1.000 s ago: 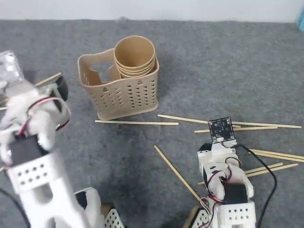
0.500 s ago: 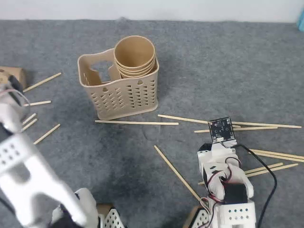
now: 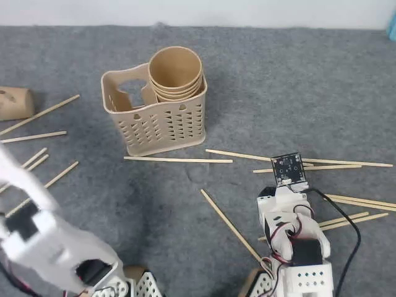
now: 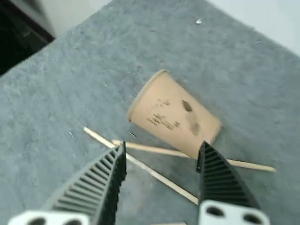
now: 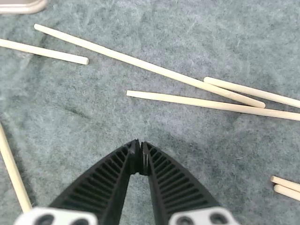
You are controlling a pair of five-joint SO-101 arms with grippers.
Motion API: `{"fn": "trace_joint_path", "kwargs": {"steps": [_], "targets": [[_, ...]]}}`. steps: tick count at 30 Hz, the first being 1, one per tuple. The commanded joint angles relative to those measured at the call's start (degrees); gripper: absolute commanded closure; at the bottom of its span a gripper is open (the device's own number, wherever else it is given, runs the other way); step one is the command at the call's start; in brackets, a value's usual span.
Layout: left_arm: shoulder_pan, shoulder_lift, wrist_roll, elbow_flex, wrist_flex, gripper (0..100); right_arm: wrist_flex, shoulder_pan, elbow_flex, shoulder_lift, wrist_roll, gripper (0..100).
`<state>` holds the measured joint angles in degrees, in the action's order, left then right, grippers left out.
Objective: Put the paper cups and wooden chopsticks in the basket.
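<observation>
grey felt-like mat (image 3: 297, 80) covers the whole table, short fuzzy nap, creased a bit near the middle. pale strip (image 3: 198, 12) runs along the far edge, prob. a wall. small teal bit (image 3: 393, 25) at far right corner. left wrist view: dark gap (image 4: 18, 28) past the mat's edge. light even, shadows soft.

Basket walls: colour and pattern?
Beige basket, walls pierced with rows of small slots; clearest in the high view.

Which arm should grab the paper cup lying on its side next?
Left. The left gripper is open and hangs short of the fallen paper cup. The right gripper is shut, among chopsticks on the other side of the basket.
</observation>
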<state>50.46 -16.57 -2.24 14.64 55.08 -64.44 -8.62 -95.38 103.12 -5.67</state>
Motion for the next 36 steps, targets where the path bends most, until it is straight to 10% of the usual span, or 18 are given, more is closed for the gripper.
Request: {"fn": "trace_joint_path", "kwargs": {"steps": [1, 21, 28, 36], "targets": [[0.4, -10.9, 5.5, 14.9, -1.8, 76, 0.1, -0.4, -0.8, 0.9, -1.0, 99.1], [1.3, -65.1, -1.2, 81.0, -4.8, 76, 0.1, -0.4, -0.8, 0.9, -1.0, 99.1], [-0.3, -73.8, -1.2, 79.3, -20.4, 76, 0.1, -0.4, -0.8, 0.9, -1.0, 99.1], [-2.1, -74.4, -1.2, 81.7, -10.6, 76, 0.2, -0.4, -0.8, 0.9, -1.0, 99.0]]}}
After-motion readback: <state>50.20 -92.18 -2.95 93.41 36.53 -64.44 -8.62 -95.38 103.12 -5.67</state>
